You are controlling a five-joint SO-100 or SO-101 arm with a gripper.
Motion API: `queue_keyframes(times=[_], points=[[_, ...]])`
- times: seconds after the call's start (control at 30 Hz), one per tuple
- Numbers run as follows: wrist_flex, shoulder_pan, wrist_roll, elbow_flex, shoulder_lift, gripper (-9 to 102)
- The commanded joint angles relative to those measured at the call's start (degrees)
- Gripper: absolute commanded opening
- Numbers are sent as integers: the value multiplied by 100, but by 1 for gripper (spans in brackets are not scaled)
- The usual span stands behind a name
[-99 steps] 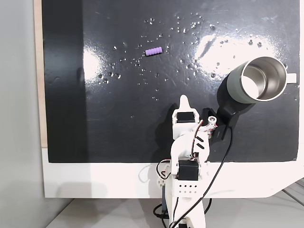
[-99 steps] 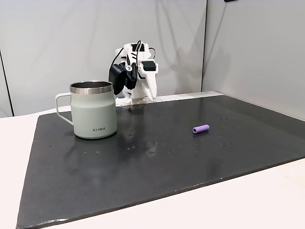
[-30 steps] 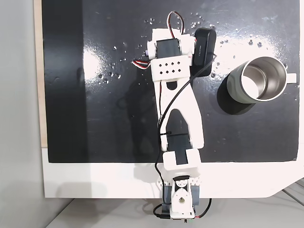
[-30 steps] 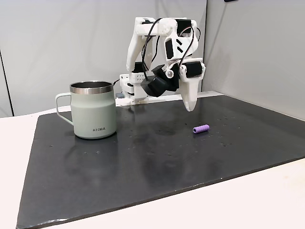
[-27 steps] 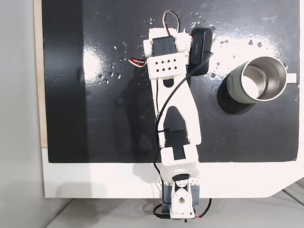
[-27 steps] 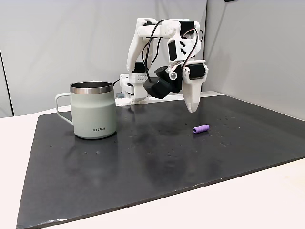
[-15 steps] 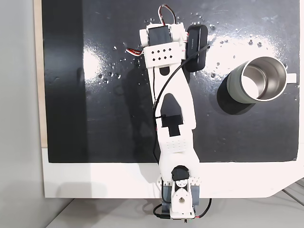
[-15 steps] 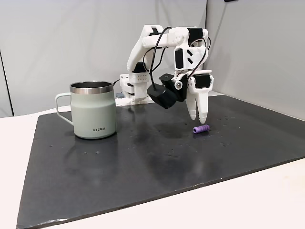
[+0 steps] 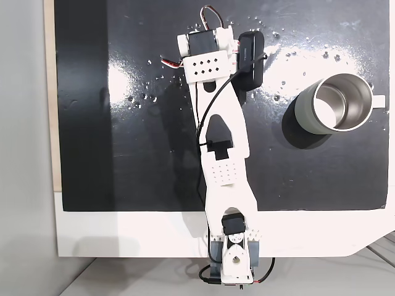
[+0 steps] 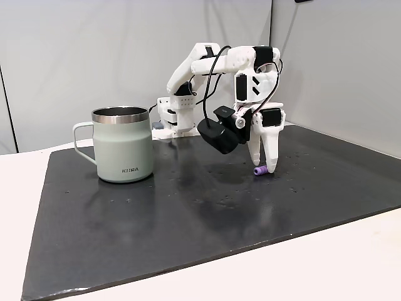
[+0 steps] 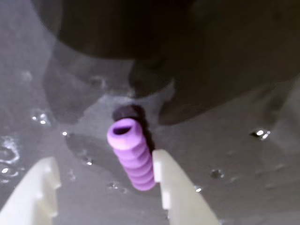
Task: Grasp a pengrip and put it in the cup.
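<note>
**Hand down over the pengrip, fingers spread**

My hand (image 10: 264, 168) points straight down at the dark surface (image 10: 188, 207), its two white fingers apart and their tips almost on the mat. In the wrist view the hand (image 11: 105, 176) shows as two pale fingertips (image 11: 164, 176) with a clear gap between them, so my fingers are spread, pinching nothing.

The pengrip (image 11: 132, 154) lies on its side in that gap, close against the right-hand fingertip as the wrist view shows it, with its open end facing toward the camera. Whether the fingertip actually touches it I cannot tell. In the side fixed view the pengrip (image 10: 260, 170) peeks out purple beside my fingertips, lying on the surface.

The cup (image 10: 123, 145) stands upright well apart from my hand, at the left of the side fixed view, handle turned leftwards. From above, the cup (image 9: 336, 103) sits at the right of the mat, its shiny inside visible. My arm (image 9: 219, 142) stretches from the base at the near white edge across the mat, covering the pengrip there.
</note>
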Motion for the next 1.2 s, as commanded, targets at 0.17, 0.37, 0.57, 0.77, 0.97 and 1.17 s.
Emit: queue_keyframes(times=[0.17, 0.37, 0.57, 0.77, 0.97, 1.17], points=[[62, -132, -88, -703, -272, 18], [114, -176, -105, -870, -475, 6], [176, -167, -105, -914, -554, 0], [272, -158, -97, -976, -343, 0], [246, -141, -79, -554, 721, 0], [202, -9, 97, -97, 2030, 0]])
